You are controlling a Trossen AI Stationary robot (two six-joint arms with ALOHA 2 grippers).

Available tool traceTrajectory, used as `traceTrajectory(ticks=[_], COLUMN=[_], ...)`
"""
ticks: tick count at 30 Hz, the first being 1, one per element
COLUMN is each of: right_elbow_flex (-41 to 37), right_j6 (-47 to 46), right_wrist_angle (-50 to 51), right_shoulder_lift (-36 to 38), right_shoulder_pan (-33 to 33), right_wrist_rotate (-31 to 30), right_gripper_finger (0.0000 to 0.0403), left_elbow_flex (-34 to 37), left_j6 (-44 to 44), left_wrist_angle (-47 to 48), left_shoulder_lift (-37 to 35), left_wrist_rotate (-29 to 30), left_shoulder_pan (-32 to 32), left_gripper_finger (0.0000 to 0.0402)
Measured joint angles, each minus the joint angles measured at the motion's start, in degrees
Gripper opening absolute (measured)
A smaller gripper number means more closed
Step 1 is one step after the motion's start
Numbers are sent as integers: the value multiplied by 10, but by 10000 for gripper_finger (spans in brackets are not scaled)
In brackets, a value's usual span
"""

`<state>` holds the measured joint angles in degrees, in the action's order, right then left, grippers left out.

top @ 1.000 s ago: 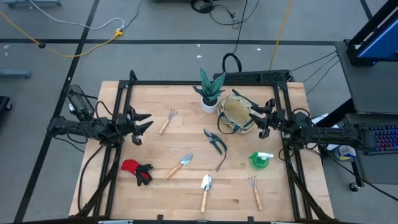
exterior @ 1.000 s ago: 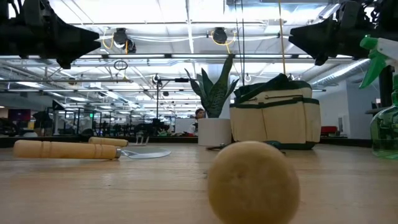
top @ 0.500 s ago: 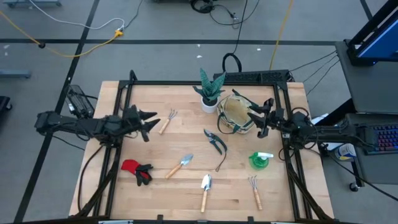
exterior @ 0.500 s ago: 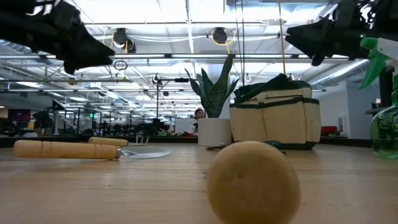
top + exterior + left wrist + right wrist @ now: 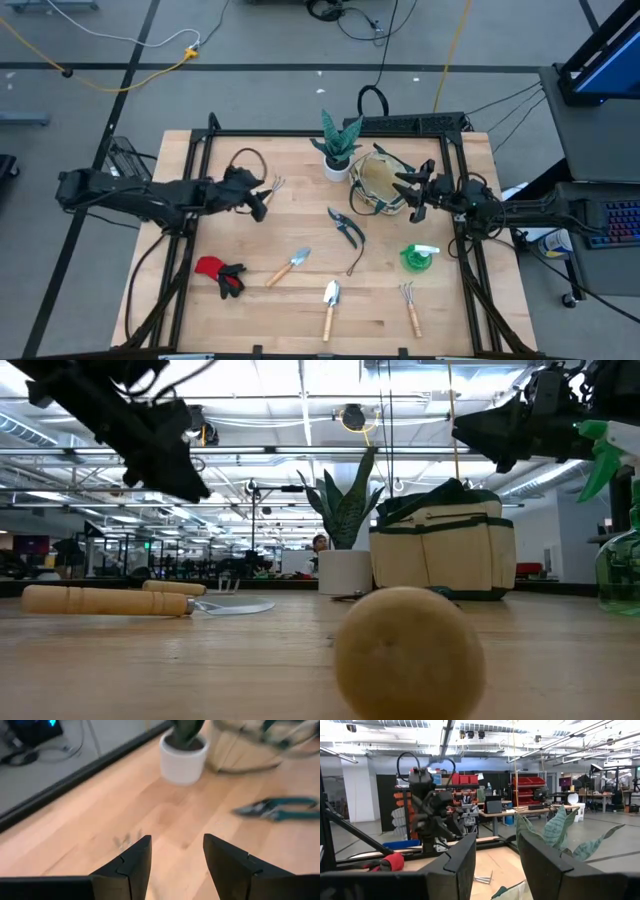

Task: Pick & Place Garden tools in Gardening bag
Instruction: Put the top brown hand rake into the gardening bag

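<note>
My left arm reaches in from the left edge across the far-left part of the table, its wrist angled downward. The left gripper (image 5: 258, 196) hangs above the wood with its two dark fingers (image 5: 134, 865) parted and nothing between them. My right arm stretches in from the right side, held level and high. The right gripper (image 5: 405, 194) hovers with its fingers (image 5: 462, 857) also apart and empty.

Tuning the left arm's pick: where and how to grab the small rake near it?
Grip the hand rake mid-handle on its wooden shaft, coming straight down with the jaws across it. It lies flat, tines toward the plant pot. Left gripper, open, is right beside it.
</note>
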<state>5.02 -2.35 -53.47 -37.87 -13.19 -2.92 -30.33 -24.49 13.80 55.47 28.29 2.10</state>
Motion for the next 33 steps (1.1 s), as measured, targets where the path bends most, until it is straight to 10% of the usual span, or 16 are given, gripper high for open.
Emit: traceTrajectory(ticks=[33], right_elbow_flex=[2], right_j6=[0], right_wrist_angle=[0], right_shoulder_lift=[0], right_shoulder_pan=[0], right_wrist_rotate=[0], right_gripper_finger=[134], left_elbow_flex=[0], left_j6=[-106], left_wrist_angle=[13], left_shoulder_lift=[204], left_wrist_rotate=[-87], left_shoulder_pan=[93], left_gripper_finger=[186])
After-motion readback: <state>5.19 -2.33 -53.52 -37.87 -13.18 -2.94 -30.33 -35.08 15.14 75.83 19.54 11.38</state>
